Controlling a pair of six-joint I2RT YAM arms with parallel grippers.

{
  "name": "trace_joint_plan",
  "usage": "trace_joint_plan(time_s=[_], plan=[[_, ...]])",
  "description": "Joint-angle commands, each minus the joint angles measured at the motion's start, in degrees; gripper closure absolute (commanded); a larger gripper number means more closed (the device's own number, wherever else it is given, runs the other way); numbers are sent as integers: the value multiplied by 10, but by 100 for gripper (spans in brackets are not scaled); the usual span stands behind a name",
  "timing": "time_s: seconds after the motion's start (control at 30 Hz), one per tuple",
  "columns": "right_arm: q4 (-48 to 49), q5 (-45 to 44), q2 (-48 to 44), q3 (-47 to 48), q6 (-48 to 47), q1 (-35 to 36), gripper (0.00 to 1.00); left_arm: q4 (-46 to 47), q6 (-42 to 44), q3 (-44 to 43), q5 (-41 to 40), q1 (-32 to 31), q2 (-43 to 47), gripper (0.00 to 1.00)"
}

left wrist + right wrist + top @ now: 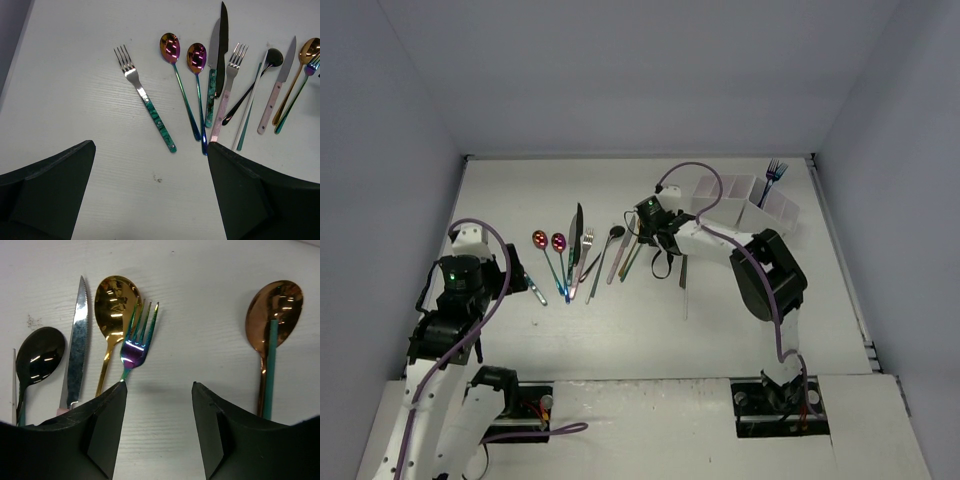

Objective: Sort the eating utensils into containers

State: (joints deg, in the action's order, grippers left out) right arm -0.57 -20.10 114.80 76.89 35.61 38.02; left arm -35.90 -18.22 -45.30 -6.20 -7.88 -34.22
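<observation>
Both arms are out over the table, and I see both tools spread wide with nothing between the fingers. My left gripper hangs above a green-handled fork that lies apart from the rest, tines pointing away, its handle end showing in the gap between the fingertips. Beyond it the main fan of utensils lies flat on the table: two rainbow spoons side by side, a black knife overlapping a green-handled knife, a pink-handled fork, a black spoon and a pink-handled knife. My right gripper sits low over the right end of that fan, where a rainbow fork lies partly across the bowl of a gold spoon. Well to the side of these, a copper spoon lies with a teal stick across it. The white containers stand at the far right of the table, beyond the right arm, with two blue forks standing in them, tines up; I cannot tell which compartment.
</observation>
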Motion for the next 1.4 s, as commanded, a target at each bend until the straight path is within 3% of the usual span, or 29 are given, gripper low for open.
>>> trace_joint_plan(time_s=[0.0,0.37,0.77,1.17,1.37], plan=[[12,-34,16,39,43,13,48,31,6,-12,3,-2,-9,7],[11,-44,63,65,51,21,50,31,6,-13,7,-1,-11,7],[7,-49,22,1,26,20,71,30,6,-12,5,-2,-6,7],[7,-18,-25,-38,-105,-18,78,30,6,-13,4,-2,-6,7],[23,52,-19,-25,-174,-49,81,29,6,-12,3,-2,-4,7]])
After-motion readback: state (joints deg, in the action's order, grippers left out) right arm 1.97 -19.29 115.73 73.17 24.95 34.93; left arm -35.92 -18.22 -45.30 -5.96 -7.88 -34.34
